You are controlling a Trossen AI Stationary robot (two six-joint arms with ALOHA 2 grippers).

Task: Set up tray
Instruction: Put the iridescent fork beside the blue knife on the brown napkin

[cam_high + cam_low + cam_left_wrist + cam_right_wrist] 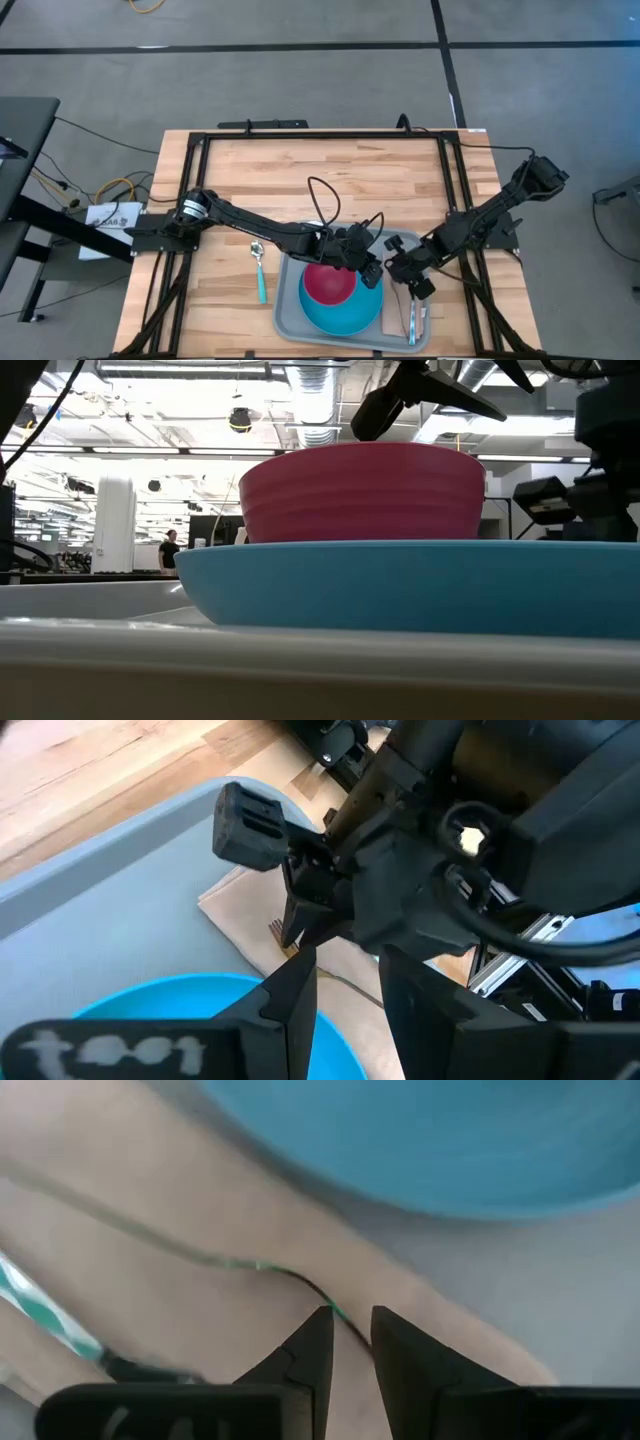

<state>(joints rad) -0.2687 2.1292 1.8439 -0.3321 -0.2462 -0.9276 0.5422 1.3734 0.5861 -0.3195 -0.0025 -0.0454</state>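
Grey plastic, the tray (290,322) lies at the table's (330,175) near edge, carrying a blue plate (340,312), red bowl (329,284) and napkin (404,300). The right wrist view shows the right gripper (349,1338) with fingers nearly together over a thin utensil (250,1266) on the napkin, whether gripped cannot be told. The left gripper (372,268), slightly parted and empty, hovers at the bowl's rim; a teal-handled spoon (259,270) lies on bare wood beside the tray's left edge.

- High view looks straight down on the wooden tabletop (320,170).
- Low view sits level, very near the round blue plate (410,585).
- Both wrist views share that plate, close up.
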